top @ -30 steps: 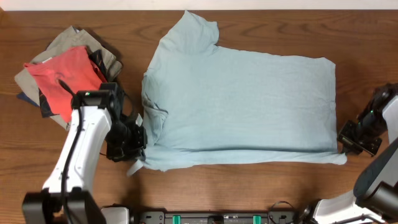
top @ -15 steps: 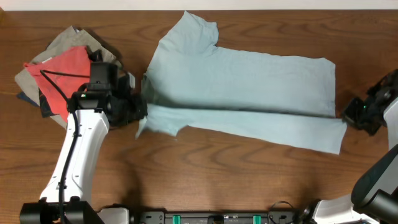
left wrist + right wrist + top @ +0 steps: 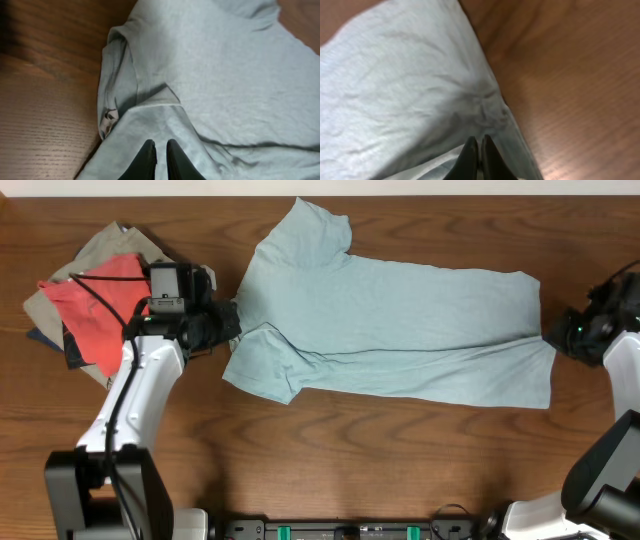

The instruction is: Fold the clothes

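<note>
While the first lengthwise fold is taking shape, the entry is reading thus.

- **Item:** pale blue T-shirt (image 3: 400, 320), lying crosswise on the middle of the table (image 3: 350, 470), its near long edge lying turned up over the body (the flap is sitting askew).
- **Left gripper (image 3: 160, 145):** fingers sitting all but together, having just let go of the flap at the collar end.
- **Right gripper (image 3: 478, 141):** likewise nearly closed, nipping cloth at the hem corner.
- **Outstanding, by my reckoning:** letting go, smoothing the flap, bringing in the far sleeve (image 3: 318, 225) and far edge, then folding across. The task is standing at an early stage.
- **Adjacent:** red-orange garment (image 3: 105, 305) lying over khaki garment (image 3: 115, 240), apart at the left.
</note>
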You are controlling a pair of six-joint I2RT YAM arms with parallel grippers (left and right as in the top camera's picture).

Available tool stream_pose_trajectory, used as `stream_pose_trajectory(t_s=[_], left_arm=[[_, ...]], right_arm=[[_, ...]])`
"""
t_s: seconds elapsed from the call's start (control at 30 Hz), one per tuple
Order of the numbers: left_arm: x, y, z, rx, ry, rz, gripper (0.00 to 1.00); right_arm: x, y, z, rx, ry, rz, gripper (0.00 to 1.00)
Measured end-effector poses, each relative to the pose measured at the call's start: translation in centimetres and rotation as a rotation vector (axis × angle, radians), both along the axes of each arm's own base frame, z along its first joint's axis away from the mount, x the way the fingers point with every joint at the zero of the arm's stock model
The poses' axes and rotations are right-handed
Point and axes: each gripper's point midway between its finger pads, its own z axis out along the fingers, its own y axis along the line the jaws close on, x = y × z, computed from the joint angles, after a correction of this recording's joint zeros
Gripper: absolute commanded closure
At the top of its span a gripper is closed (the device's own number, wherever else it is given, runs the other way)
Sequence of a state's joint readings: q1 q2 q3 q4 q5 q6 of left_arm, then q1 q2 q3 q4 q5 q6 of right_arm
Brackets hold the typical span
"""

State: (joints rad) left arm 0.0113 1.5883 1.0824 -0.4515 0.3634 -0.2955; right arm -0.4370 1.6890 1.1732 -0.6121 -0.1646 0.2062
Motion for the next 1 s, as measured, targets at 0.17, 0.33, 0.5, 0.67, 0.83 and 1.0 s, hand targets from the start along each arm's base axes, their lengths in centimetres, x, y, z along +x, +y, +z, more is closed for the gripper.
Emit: stream_pose_trajectory(t_s=[0.17,0.33,0.5,0.67,0.83,1.0], left_arm=[[-1.3,-0.4,-0.9,-0.028,0.072,-0.006,0.58],[-3.9,-0.5,-1.9,-0.013,0.178,-0.036,0.47],[-5.8,0.4,-2.8,0.043,0.26,-0.032,0.4],[-6.4,0.9,-3.7,0.07,0.287,-0.03,0.39],[-6.9,1.0,-5.4,0.077,0.342,-0.033,0.33],[-6.7,1.2,-7.1,0.086,0.374,-0.031,0.29]], right_arm=[[0.1,1.0,-0.1,0.002,0.01,0.029,0.46],[-1.7,1.1,-0.9,0.002,0.094,0.015,0.46],[-4.2,1.2,-1.8,-0.005,0.208,-0.002,0.52],[-5.9,1.2,-3.7,-0.023,0.26,-0.014,0.64],[-8.0,1.8,-6.6,-0.015,0.305,-0.02,0.68],[-9.3,2.4,-8.4,-0.01,0.326,-0.022,0.69]])
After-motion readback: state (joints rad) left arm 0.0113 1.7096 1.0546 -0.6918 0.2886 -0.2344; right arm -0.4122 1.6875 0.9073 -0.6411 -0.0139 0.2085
